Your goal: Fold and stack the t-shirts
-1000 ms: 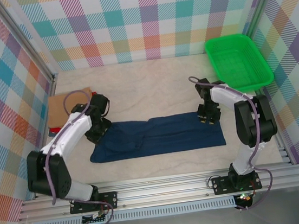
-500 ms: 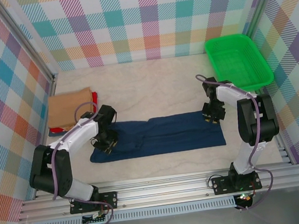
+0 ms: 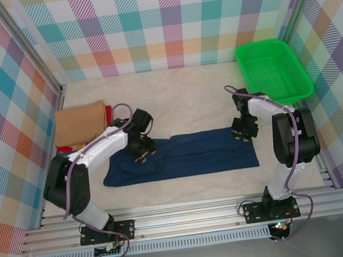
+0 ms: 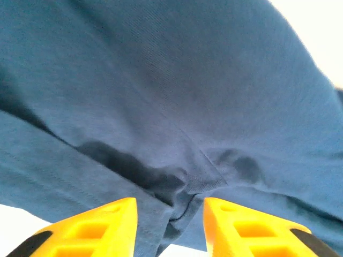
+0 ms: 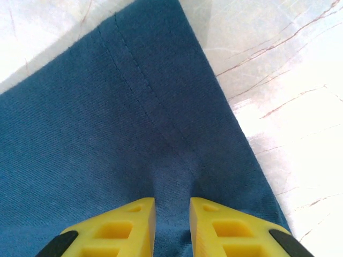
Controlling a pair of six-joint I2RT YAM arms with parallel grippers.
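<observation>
Elsewhere, the green basket (image 3: pixel 274 71) and tan t-shirt (image 3: pixel 80 122) flank the navy t-shirt (image 3: pixel 187 155).

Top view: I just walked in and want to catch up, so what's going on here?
A navy t-shirt lies folded into a long strip across the table. The robot's left claw moves empty above the cloth toward the strip's left end, and its right claw hovers empty over the right end. A folded tan t-shirt lies at the far left, and the green basket sits at the far right.
</observation>
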